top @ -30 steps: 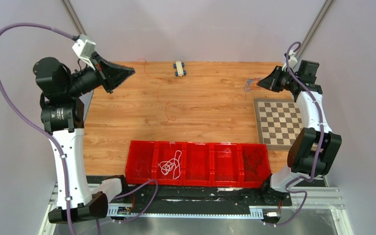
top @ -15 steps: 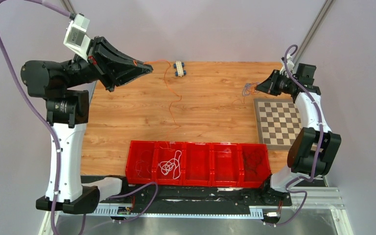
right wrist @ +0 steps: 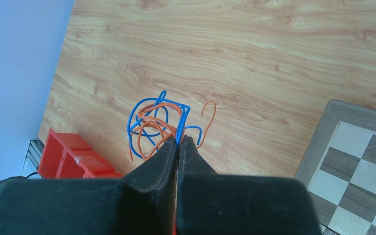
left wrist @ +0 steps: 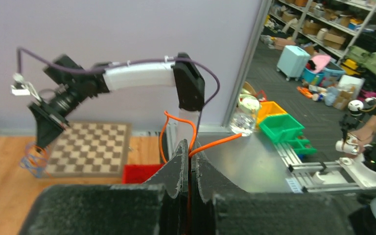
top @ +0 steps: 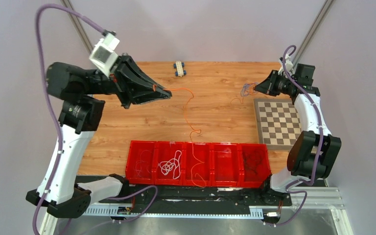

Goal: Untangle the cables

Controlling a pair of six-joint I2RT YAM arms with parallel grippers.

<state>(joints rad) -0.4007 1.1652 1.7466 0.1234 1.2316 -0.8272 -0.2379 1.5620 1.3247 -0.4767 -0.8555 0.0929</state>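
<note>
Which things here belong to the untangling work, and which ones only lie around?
Belong to the job: orange cable, pinched by left gripper; blue-orange knot, pinched by right gripper; white cable in red bins.
Just lying about: chessboard; small toy at the far edge.

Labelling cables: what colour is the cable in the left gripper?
Orange cable, pinched in the left gripper; shows best in the left wrist view.
</note>
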